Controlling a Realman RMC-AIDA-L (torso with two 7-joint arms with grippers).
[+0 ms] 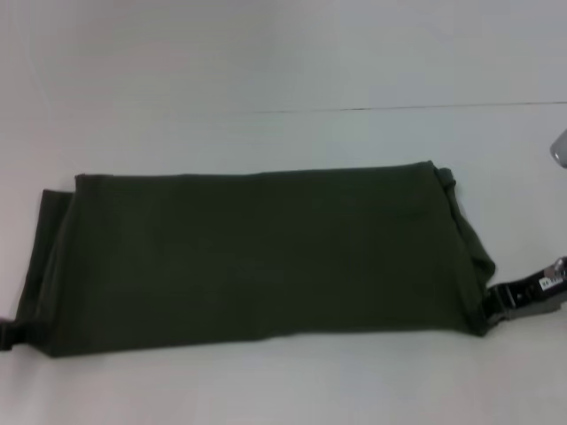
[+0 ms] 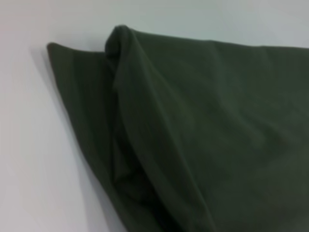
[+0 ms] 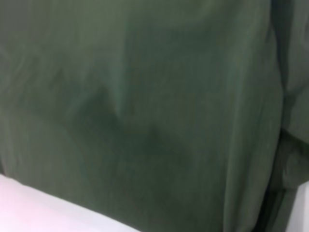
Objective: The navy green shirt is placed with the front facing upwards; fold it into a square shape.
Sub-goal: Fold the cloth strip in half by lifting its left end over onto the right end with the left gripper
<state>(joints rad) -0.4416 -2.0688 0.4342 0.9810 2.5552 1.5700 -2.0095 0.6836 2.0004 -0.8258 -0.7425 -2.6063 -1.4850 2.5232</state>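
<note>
Lying flat across the white table [image 1: 283, 71], the navy green shirt [image 1: 257, 257] is folded into a long band that runs from your left side to your right, plain side up, with no lettering showing. Your right gripper [image 1: 518, 299] sits at the near right corner of the band, touching the cloth edge; whether its fingers are clamped on the fabric cannot be told. Your left gripper [image 1: 7, 335] shows only as a dark bit at the near left corner, and its grip cannot be told either. From the left wrist you see layered folds ending in a point on the table; from the right wrist, green cloth fills nearly everything.
</note>
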